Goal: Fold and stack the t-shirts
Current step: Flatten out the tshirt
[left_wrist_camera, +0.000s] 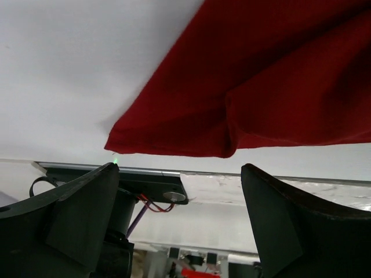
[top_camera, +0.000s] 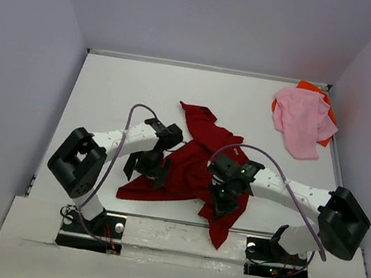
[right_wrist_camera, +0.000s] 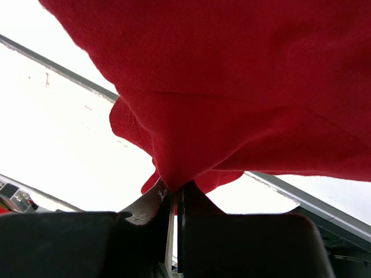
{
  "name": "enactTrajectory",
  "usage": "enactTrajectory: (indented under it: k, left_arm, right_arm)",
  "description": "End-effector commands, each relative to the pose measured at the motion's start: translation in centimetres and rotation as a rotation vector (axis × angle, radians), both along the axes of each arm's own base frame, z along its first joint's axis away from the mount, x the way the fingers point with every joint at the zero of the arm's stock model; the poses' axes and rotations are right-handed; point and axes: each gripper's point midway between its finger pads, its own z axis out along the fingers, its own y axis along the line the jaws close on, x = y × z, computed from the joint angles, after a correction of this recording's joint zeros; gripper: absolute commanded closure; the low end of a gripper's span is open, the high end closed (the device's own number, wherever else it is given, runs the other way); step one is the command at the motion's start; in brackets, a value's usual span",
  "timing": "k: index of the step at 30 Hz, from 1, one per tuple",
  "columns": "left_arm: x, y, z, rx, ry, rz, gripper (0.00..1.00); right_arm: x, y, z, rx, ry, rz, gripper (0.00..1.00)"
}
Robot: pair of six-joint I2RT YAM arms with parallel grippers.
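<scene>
The dark red t-shirt (top_camera: 191, 168) lies crumpled across the middle of the table, one end trailing toward the near edge. My right gripper (top_camera: 225, 200) is shut on a pinch of its cloth; in the right wrist view the red cloth (right_wrist_camera: 232, 104) rises straight out of the closed fingertips (right_wrist_camera: 194, 194). My left gripper (top_camera: 145, 169) is open and empty at the shirt's left side; in the left wrist view the shirt's corner (left_wrist_camera: 191, 136) lies ahead of the spread fingers (left_wrist_camera: 272, 202), not touching them. The light pink t-shirt (top_camera: 303, 121) lies on the bright orange t-shirt (top_camera: 310, 88) at the back right.
The table's near edge with a metal rail (left_wrist_camera: 145, 172) and the arm bases (top_camera: 90, 226) lies just below the red shirt. Grey walls (top_camera: 13, 69) close the table on three sides. White tabletop (top_camera: 122, 90) shows at the back left.
</scene>
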Motion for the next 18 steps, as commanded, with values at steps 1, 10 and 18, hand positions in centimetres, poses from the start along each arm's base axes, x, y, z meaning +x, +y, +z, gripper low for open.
enactTrajectory:
  k: [1, 10, 18]
  left_arm:
    - [-2.8, 0.9, -1.5, 0.086, 0.083, -0.089, 0.01]
    - [-3.8, 0.1, -4.3, 0.110, 0.093, -0.146, 0.01]
    - [-2.0, -1.0, -4.6, 0.080, 0.023, -0.156, 0.01]
  right_arm:
    - [0.1, 0.2, 0.6, 0.058, -0.009, 0.016, 1.00]
    - [-0.2, 0.3, 1.2, 0.086, 0.007, 0.021, 1.00]
    - [-0.7, 0.0, 0.9, 0.081, 0.029, 0.022, 1.00]
